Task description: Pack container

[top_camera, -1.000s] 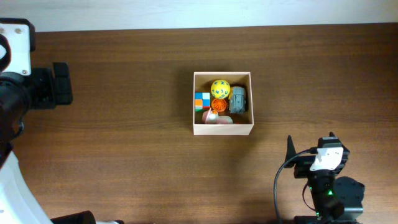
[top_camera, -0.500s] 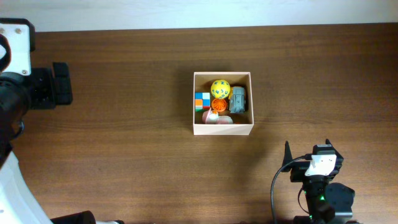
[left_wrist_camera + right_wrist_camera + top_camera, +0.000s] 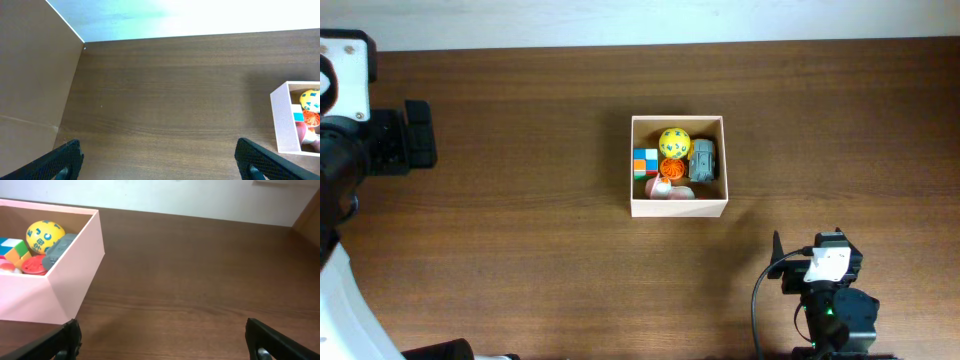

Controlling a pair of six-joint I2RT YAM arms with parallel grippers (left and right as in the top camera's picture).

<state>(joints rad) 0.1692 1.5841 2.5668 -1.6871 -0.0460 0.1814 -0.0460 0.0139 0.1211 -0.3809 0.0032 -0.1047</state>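
Note:
The container (image 3: pixel 680 208) is a square white-walled box at the table's middle. In it lie a yellow ball (image 3: pixel 674 141), a colour cube (image 3: pixel 645 161), an orange toy (image 3: pixel 671 170), a grey toy car (image 3: pixel 703 160) and a pink-white toy (image 3: pixel 665 190). My right gripper (image 3: pixel 165 342) is open and empty, low over bare wood to the right of the container (image 3: pixel 75 270). In the overhead view it (image 3: pixel 817 268) is at the front right. My left gripper (image 3: pixel 160 162) is open and empty, far left of the container (image 3: pixel 281 120), and shows at the overhead view's left edge (image 3: pixel 418 133).
The brown wooden table (image 3: pixel 540 230) runs to a pale wall at the back (image 3: pixel 620 20). In the left wrist view the table's left edge (image 3: pixel 70 90) runs diagonally. A black cable (image 3: pixel 760 300) loops beside the right arm.
The right arm has lowered its gripper toward the table, with hardly any sideways movement. The left arm and the toys have not moved.

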